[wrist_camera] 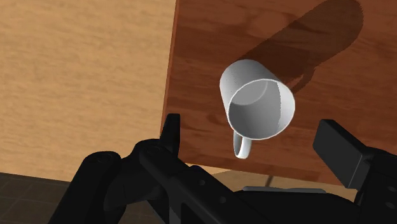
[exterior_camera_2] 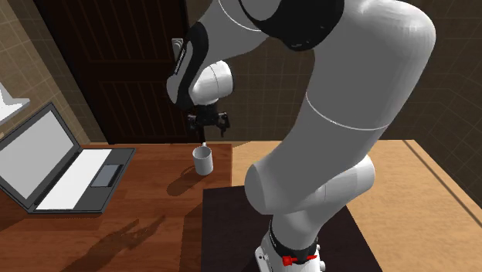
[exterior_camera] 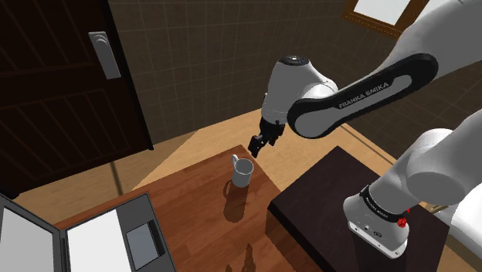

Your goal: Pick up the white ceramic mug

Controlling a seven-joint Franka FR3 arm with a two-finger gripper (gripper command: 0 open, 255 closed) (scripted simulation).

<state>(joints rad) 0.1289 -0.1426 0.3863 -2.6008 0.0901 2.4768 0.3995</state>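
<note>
One white mug (exterior_camera: 242, 171) (exterior_camera_2: 203, 160) (wrist_camera: 257, 100) stands upright on the reddish-brown wooden tabletop (exterior_camera: 193, 193) (exterior_camera_2: 154, 209) (wrist_camera: 210, 38). We see it close to a corner, just inside the edge that borders the pale wooden floor (wrist_camera: 83, 63). Its mouth is open upward and we see nothing inside it. In the wrist view its handle points back toward the gripper (exterior_camera: 256, 149) (exterior_camera_2: 209, 130) (wrist_camera: 253, 132).

We find the gripper hanging above the mug, clear of its rim. Its black fingers (wrist_camera: 170, 130) are spread wide, one on each side of the mug as the wrist camera looks down, touching neither the mug nor each other, and they have hold of nothing.

At the opposite end of the tabletop, well apart from the mug, an open laptop (exterior_camera: 93, 239) (exterior_camera_2: 69, 166) sits with its screen raised. We see the dark box stand (exterior_camera: 324, 201) (exterior_camera_2: 232, 232) against the tabletop's near side.
</note>
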